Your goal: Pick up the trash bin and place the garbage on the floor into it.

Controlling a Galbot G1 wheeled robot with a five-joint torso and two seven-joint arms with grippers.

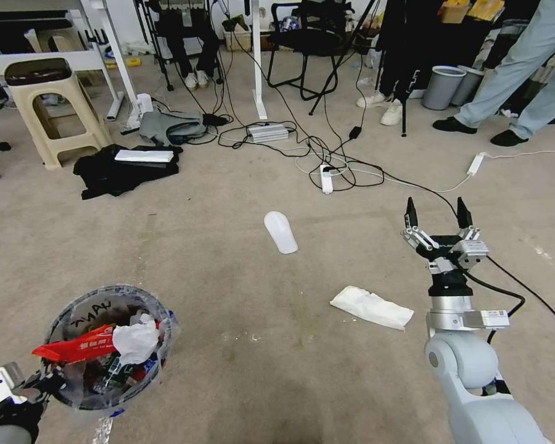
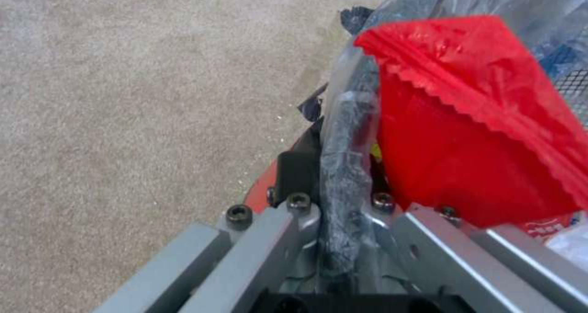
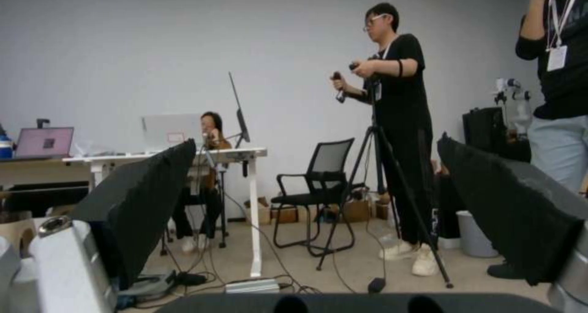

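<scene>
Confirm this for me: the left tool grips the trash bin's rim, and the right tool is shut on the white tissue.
Not quite. The left tool does clamp the trash bin at its bag-lined rim, but the right tool is open and empty, held above the floor. The head view shows the white tissue lying on the carpet nearer the robot, untouched.

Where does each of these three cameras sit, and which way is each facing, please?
Head view: on the head, looking down at the carpet; left claw holding the trash bin, right claw open above bare carpet.
Left wrist view: on the left wrist, facing its claw shut on the bin rim.
Right wrist view: on the right wrist, facing the room between its fingers.
Shared: bin, red wrapper.
</scene>
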